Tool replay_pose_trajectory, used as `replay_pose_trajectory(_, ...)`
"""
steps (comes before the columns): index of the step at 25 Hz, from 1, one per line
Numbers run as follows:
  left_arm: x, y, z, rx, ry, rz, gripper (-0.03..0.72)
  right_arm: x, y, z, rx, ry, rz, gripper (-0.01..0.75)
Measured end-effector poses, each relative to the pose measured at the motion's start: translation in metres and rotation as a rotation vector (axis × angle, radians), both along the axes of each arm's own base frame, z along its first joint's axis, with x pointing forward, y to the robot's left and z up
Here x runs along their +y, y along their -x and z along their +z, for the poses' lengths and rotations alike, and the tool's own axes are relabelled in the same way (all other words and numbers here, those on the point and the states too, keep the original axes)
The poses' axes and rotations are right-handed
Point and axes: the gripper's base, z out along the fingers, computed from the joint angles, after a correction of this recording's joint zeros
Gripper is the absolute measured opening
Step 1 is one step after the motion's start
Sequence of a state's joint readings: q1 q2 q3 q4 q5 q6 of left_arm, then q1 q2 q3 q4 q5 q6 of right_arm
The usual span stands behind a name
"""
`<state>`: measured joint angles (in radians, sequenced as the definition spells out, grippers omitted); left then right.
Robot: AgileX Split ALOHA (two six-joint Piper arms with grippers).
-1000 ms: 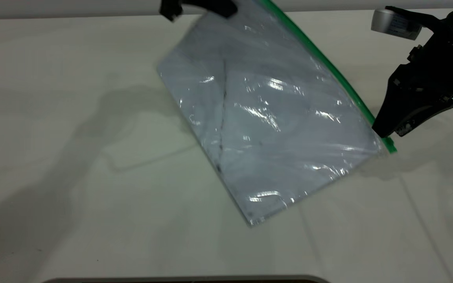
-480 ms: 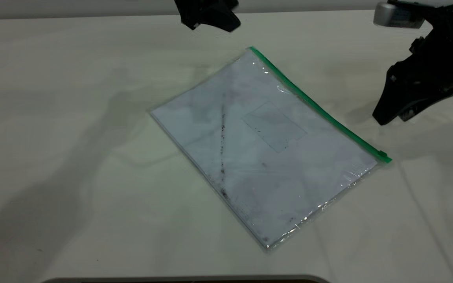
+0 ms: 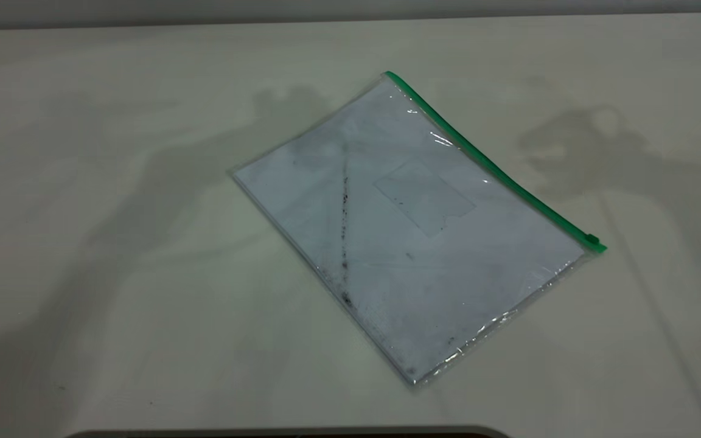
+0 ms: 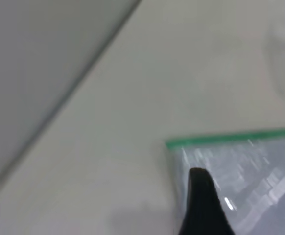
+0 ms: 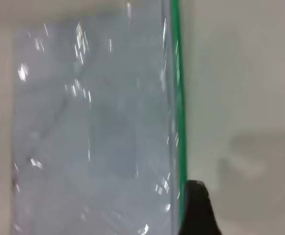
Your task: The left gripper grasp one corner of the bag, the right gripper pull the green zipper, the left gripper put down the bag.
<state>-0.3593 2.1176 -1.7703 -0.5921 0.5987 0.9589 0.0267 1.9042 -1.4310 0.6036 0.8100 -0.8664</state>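
The bag (image 3: pixel 411 243) lies flat and askew on the table, and nothing holds it. Its green zipper (image 3: pixel 496 171) runs along the far right edge, with the slider tab (image 3: pixel 592 239) at the near right end. The corner of the bag (image 3: pixel 392 76) points to the far side. Neither arm shows in the exterior view. In the left wrist view my left gripper (image 4: pixel 230 210) hovers open over that corner (image 4: pixel 171 145), one black finger (image 4: pixel 201 196) showing. In the right wrist view my right gripper (image 5: pixel 216 215) is open beside the zipper (image 5: pixel 177 98), with one finger (image 5: pixel 196 208) visible.
The pale table (image 3: pixel 113 274) carries the arms' shadows at the left and the right. A dark rim (image 3: pixel 289 433) runs along the table's near edge. The table's far edge (image 4: pixel 74 93) shows in the left wrist view.
The bag went from hanging tilted in the left gripper to lying flat on the table. The right gripper let go of the zipper end. Both arms have withdrawn from the exterior view.
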Motion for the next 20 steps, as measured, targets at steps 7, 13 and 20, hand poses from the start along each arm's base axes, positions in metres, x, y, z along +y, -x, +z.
replay_pose_trajectory(7, 0.043, 0.034, 0.059, 0.146, -0.212, 0.352, 0.550, -0.003, 0.042, 0.113, -0.198, -0.003, -0.035, 0.551)
replay_pose_trajectory(13, 0.081, 0.078, 0.133, 0.093, -0.259, 0.646, 0.550, -0.006, 0.116, 0.195, -0.374, -0.012, -0.067, 0.551)
replay_pose_trajectory(20, 0.116, 0.140, 0.202, -0.015, -0.257, 0.768, 0.550, -0.007, 0.201, 0.248, -0.500, -0.057, -0.080, 0.551)
